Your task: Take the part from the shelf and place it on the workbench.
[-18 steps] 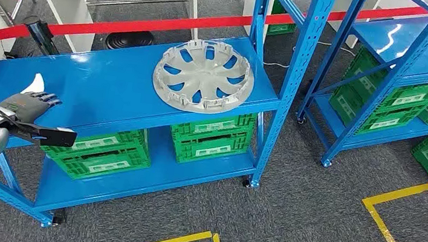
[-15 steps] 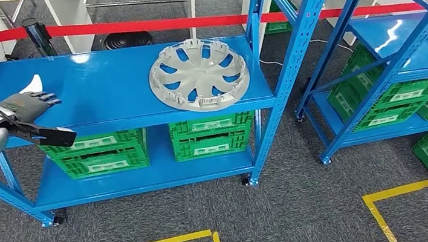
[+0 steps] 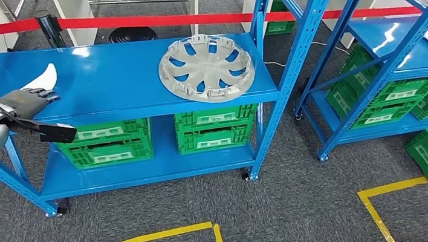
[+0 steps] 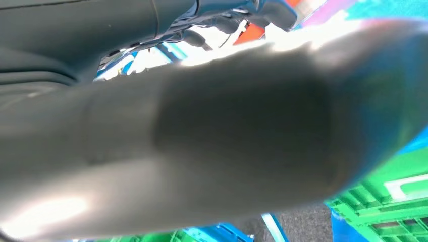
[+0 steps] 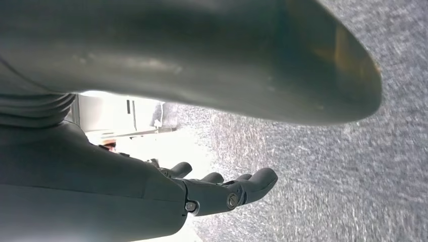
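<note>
Our left hand [image 3: 30,100] open, holding nothing; hubcap part [image 3: 207,69] lies on shelf [image 3: 112,85], well apart at 2 o'clock. Our right hand [image 5: 202,194] open too.

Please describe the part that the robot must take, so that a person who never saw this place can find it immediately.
Look at the nearer blue shelf rack, the one in front of the red barrier tape. On its top shelf, toward the right end near the upright post, lies the wheel cover. It is a round silver-grey disc with spoke openings, unlike the green crates below.
</note>
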`<state>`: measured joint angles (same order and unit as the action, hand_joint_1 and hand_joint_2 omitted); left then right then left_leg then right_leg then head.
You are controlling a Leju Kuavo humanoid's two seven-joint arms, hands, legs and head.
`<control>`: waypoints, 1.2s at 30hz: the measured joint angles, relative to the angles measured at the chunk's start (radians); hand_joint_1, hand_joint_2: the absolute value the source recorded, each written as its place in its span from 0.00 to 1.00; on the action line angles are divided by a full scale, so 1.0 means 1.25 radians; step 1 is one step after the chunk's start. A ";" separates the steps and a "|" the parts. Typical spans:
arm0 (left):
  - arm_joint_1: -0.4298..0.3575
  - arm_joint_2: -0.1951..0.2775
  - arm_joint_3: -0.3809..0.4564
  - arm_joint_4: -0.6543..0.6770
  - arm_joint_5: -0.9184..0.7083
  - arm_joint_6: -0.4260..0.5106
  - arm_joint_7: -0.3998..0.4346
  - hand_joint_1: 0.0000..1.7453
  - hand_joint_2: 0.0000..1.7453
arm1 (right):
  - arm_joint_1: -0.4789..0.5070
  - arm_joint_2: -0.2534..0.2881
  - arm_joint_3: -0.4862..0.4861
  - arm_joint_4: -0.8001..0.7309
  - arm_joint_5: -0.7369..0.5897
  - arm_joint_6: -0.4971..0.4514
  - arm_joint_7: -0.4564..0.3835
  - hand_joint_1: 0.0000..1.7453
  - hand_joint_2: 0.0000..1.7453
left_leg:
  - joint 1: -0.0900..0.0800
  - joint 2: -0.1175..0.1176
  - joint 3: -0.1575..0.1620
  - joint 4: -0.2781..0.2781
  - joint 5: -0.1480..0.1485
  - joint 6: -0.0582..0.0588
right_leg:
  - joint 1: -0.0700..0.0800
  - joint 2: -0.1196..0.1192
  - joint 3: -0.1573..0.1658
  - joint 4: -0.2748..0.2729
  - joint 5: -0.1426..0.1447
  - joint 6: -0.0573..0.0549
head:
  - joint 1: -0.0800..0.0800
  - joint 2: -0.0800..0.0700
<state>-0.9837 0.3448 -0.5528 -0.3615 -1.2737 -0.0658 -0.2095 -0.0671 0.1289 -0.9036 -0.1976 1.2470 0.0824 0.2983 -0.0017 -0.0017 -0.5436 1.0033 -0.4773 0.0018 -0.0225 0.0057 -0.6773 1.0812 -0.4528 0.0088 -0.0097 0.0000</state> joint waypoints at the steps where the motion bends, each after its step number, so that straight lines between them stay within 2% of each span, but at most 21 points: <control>1: -0.001 -0.002 0.000 0.000 0.000 0.000 0.000 0.00 0.00 | 0.000 0.000 0.000 0.000 0.000 0.000 0.000 0.00 0.00 | 0.001 0.001 -0.008 -0.001 0.009 0.005 | 0.000 0.000 -0.015 0.041 -0.036 0.001 | 0.001 0.000; 3: 0.001 -0.006 -0.001 0.001 0.000 -0.001 0.002 0.00 0.00 | -0.001 0.000 0.000 0.000 0.001 0.000 0.000 0.00 0.00 | 0.000 0.001 -0.029 0.001 0.023 0.010 | 0.001 -0.001 -0.045 0.143 -0.104 0.003 | 0.003 0.000; 4: 0.003 -0.008 -0.001 0.002 0.000 -0.001 0.002 0.00 0.00 | -0.001 0.000 0.000 0.000 0.001 0.000 0.000 0.00 0.00 | -0.001 0.001 -0.040 0.004 0.030 0.010 | 0.002 -0.001 -0.050 0.177 -0.117 0.003 | 0.003 0.000; 5: 0.005 -0.009 -0.001 0.002 0.000 -0.002 0.004 0.00 0.00 | -0.001 0.000 0.000 0.000 0.001 0.000 0.000 0.00 0.00 | -0.001 0.001 -0.051 0.007 0.035 0.009 | 0.003 -0.001 -0.043 0.186 -0.113 0.003 | 0.003 0.000; 7: 0.006 -0.011 -0.001 0.003 0.000 -0.002 0.006 0.00 0.00 | -0.002 -0.001 0.000 0.000 0.002 0.000 0.001 0.00 0.00 | -0.001 0.001 -0.072 0.017 0.045 0.005 | 0.003 -0.001 0.019 0.115 -0.079 0.001 | 0.003 0.000; 9: 0.007 -0.010 -0.002 0.004 0.000 -0.002 0.010 0.00 0.00 | -0.003 -0.002 0.000 0.000 0.003 0.000 0.000 0.00 0.00 | -0.002 0.002 -0.088 0.027 0.052 -0.002 | 0.006 -0.002 0.088 0.016 -0.065 -0.005 | 0.003 0.000; 11: 0.007 -0.010 -0.002 0.004 0.000 -0.002 0.012 0.00 0.00 | -0.003 -0.003 0.000 0.000 0.004 0.000 -0.001 0.00 0.00 | -0.003 0.003 -0.093 0.031 0.060 -0.011 | 0.010 -0.003 0.106 -0.021 -0.070 -0.012 | 0.003 0.000; 14: 0.007 -0.011 -0.002 0.005 0.000 -0.002 0.012 0.00 0.00 | -0.002 -0.002 0.000 0.000 0.005 0.000 -0.003 0.00 0.00 | -0.001 0.002 -0.100 0.034 0.061 -0.027 | 0.008 -0.004 0.094 -0.026 -0.049 -0.027 | 0.003 0.000; 16: 0.007 -0.011 -0.002 0.006 0.000 -0.003 0.012 0.00 0.00 | -0.002 -0.002 0.000 0.000 0.003 -0.001 -0.005 0.00 0.00 | 0.002 0.001 -0.119 0.084 0.006 -0.037 | 0.004 -0.007 0.078 -0.030 -0.031 -0.034 | 0.002 0.000; 18: 0.007 -0.014 -0.002 0.008 0.000 -0.004 0.012 0.00 0.00 | -0.002 -0.002 0.000 0.000 0.002 -0.001 -0.005 0.00 0.00 | 0.006 0.001 -0.144 0.183 -0.067 -0.047 | 0.004 -0.007 0.057 -0.030 -0.014 -0.036 | 0.002 0.000; 19: 0.008 -0.015 -0.002 0.008 0.000 -0.005 0.012 0.00 0.00 | -0.001 -0.002 0.000 0.000 0.001 -0.001 -0.005 0.00 0.00 | 0.008 0.001 -0.149 0.226 -0.084 -0.050 | 0.004 -0.007 0.046 -0.030 -0.005 -0.036 | 0.002 0.000; 21: 0.009 -0.019 -0.002 0.009 0.000 -0.006 0.013 0.00 0.00 | -0.001 -0.002 0.000 0.000 0.001 -0.002 -0.005 0.00 0.00 | 0.011 0.001 -0.125 0.241 -0.069 -0.052 | 0.003 -0.007 0.025 -0.029 0.011 -0.032 | 0.002 0.000; 22: 0.008 -0.020 -0.002 0.009 0.000 -0.007 0.013 0.00 0.00 | -0.002 -0.002 0.000 0.000 0.001 -0.002 -0.005 0.00 0.00 | 0.012 0.001 -0.092 0.207 -0.049 -0.052 | 0.002 -0.007 0.015 -0.029 0.019 -0.030 | 0.002 0.000; 24: 0.005 -0.023 -0.002 0.008 0.000 -0.007 0.014 0.00 0.00 | -0.002 -0.001 0.000 0.000 0.000 -0.002 -0.005 0.00 0.00 | 0.011 -0.001 -0.008 0.092 -0.039 -0.048 | 0.001 -0.007 0.002 -0.029 0.034 -0.022 | 0.002 0.000; 26: 0.001 -0.025 -0.003 0.008 -0.001 -0.007 0.014 0.00 0.00 | -0.002 -0.001 -0.001 0.000 0.000 -0.003 -0.006 0.00 0.00 | 0.005 -0.004 0.037 0.019 -0.053 -0.036 | 0.001 -0.006 -0.003 -0.031 0.050 -0.011 | 0.002 0.000; 29: -0.002 -0.028 -0.003 0.008 -0.001 -0.007 0.014 0.00 0.00 | 0.001 -0.001 -0.001 0.000 0.000 -0.003 -0.009 0.00 0.00 | 0.003 -0.002 0.027 0.007 -0.037 -0.011 | 0.000 -0.004 -0.008 -0.037 0.061 0.005 | 0.001 0.000; 31: -0.005 -0.031 -0.003 0.008 -0.002 -0.007 0.014 0.00 0.00 | 0.003 0.000 -0.001 0.000 0.000 -0.003 -0.012 0.00 0.00 | 0.006 0.000 0.011 0.003 -0.016 0.004 | -0.001 -0.004 -0.026 0.006 0.009 0.010 | 0.001 0.000; 33: -0.007 -0.033 -0.003 0.009 -0.002 -0.007 0.014 0.00 0.00 | 0.003 0.000 -0.002 0.000 0.000 -0.004 -0.014 0.00 0.00 | 0.004 0.001 -0.012 0.004 0.004 0.011 | 0.001 -0.003 -0.054 0.105 -0.073 0.012 | 0.002 0.000; 34: -0.007 -0.033 -0.003 0.010 -0.002 -0.008 0.014 0.00 0.00 | 0.003 0.000 -0.002 0.000 0.000 -0.004 -0.014 0.00 0.00 | 0.002 0.001 -0.026 0.006 0.013 0.011 | 0.002 -0.003 -0.063 0.154 -0.095 0.013 | 0.002 0.000; 35: -0.006 -0.033 -0.003 0.011 -0.003 -0.008 0.014 0.00 0.00 | 0.003 0.000 -0.002 0.000 0.000 -0.004 -0.014 0.00 0.00 | 0.001 0.001 -0.039 0.008 0.022 0.011 | 0.003 -0.003 -0.062 0.185 -0.098 0.013 | 0.002 0.000; 36: -0.006 -0.033 -0.003 0.013 -0.003 -0.008 0.014 0.00 0.00 | 0.003 0.000 -0.002 0.000 0.000 -0.004 -0.014 0.00 0.00 | 0.001 0.001 -0.052 0.010 0.031 0.010 | 0.004 -0.003 -0.047 0.188 -0.086 0.011 | 0.002 0.000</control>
<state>-0.9913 0.3037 -0.5562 -0.3457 -1.2772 -0.0764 -0.1925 -0.0630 0.1286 -0.9062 -0.1976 1.2474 0.0773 0.2812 -0.0008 -0.0004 -0.6087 1.0163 -0.4391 0.0148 -0.0172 0.0015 -0.7365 1.3167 -0.5601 0.0231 -0.0072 0.0000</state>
